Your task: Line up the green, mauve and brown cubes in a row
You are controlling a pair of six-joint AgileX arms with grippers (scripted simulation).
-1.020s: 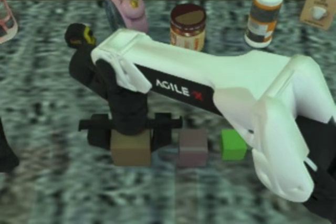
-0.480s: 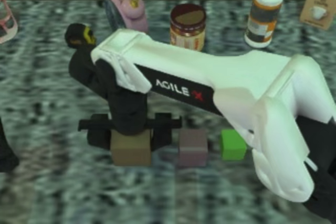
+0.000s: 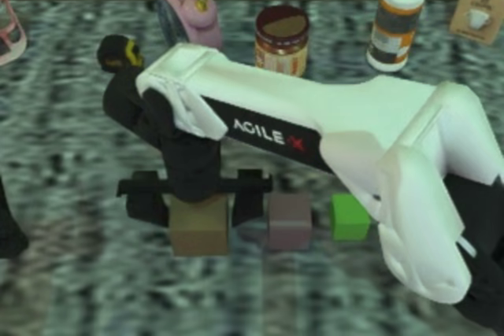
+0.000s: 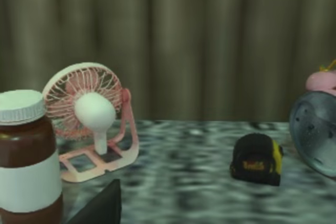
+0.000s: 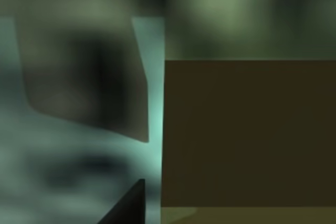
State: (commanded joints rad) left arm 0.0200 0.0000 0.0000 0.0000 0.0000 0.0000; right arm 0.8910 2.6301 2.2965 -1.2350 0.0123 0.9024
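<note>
Cubes sit in a row on the bench (image 3: 71, 147) in the top view: the olive-brown cube (image 3: 199, 227) at the left, the mauve cube (image 3: 289, 221) just beside it with a small gap, and the lime green cube (image 3: 349, 217) at the right, near the mauve one. The right tool (image 3: 197, 194) is over the brown cube, its fingers (image 3: 250, 193) spread wide and standing off both sides of the cube. At the far edge stand a pink alarm clock (image 3: 187, 7), a brown jar (image 3: 281, 39), a glue bottle (image 3: 396, 15), a tan carton (image 3: 479, 1) and a black tape measure (image 3: 120, 53).

The left wrist view shows a pink fan (image 4: 92, 116), a white-lidded jar (image 4: 26, 158), the tape measure and the clock's edge; whether the left tool is wide or narrow I cannot tell.

The lower right of the right wrist view is filled by the brown cube's face.
</note>
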